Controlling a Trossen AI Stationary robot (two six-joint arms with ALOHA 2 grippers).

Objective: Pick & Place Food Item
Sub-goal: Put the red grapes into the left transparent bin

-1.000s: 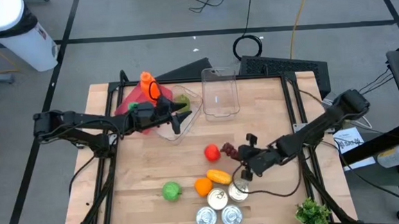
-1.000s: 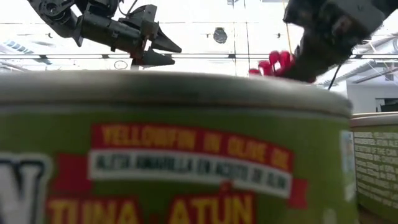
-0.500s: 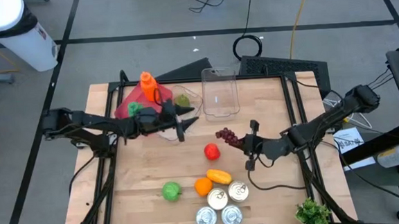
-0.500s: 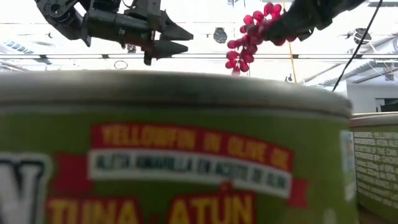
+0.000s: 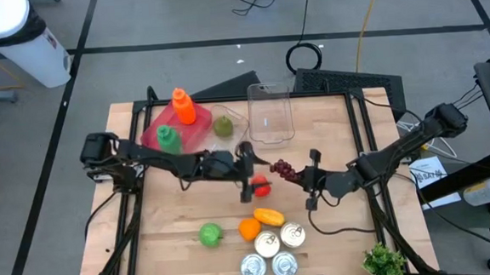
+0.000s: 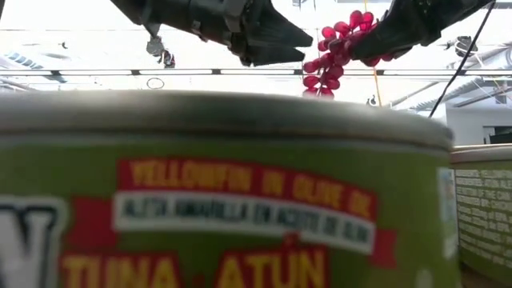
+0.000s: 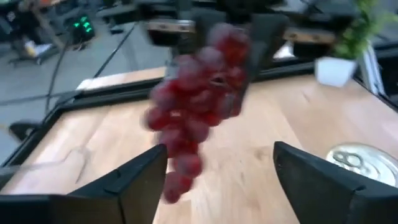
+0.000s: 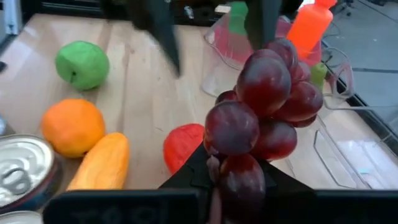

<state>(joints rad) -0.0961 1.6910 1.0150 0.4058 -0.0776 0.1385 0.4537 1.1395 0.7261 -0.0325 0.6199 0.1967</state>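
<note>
A bunch of red grapes hangs in the air over the middle of the table, with my right gripper shut on it. My left gripper has reached in from the table's left and stands open, level, just left of the bunch. In the left wrist view the grapes show ahead of that gripper, between its spread fingers; I cannot tell whether they touch. The low view shows the left gripper beside the grapes and the right gripper. My right gripper pinches the bunch at its right-hand end between its two shut fingers. The fingers come nearly level from the table's right, slanting a little down. The bunch sticks out past the fingertips and droops, lifted clear of the table.
Below the grapes lies a red fruit. Nearer the front edge are a yellow fruit, an orange, a green apple and several cans. Clear containers and an orange bottle stand at the back.
My left gripper has swung from the clear container at the back left toward the table's right, up to the grapes, rolling as it went. My right gripper first rose from beside the cans with the grapes, lifting them clear, then kept still.
</note>
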